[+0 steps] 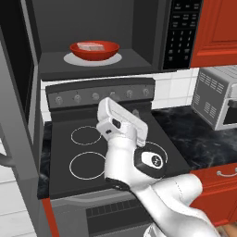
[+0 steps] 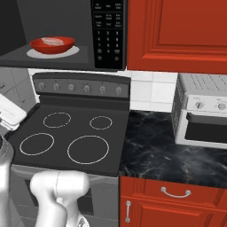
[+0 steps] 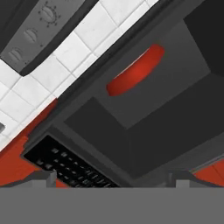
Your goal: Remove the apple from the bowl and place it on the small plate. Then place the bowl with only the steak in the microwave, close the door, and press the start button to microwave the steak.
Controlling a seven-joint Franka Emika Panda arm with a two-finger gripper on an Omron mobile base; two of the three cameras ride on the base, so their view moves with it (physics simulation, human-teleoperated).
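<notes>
While the claw (image 3: 112, 177) gapes, the bowl (image 3: 135, 70) sits apart.

Open microwave mouth, door swung out on the left

The microwave (image 1: 139, 37) cavity stands open at the front, with bare floor around the bowl (image 1: 94, 50) and free height above it. The door (image 1: 16, 120) hangs open along the left side and blocks approach from there; the keypad panel (image 1: 183, 32) walls the right. The stove (image 1: 106, 152) top below is bare, its knob panel (image 1: 102, 95) rising just under the cavity. The toaster oven (image 2: 201, 113) crowds the right end of the surface (image 2: 164, 150).
</notes>
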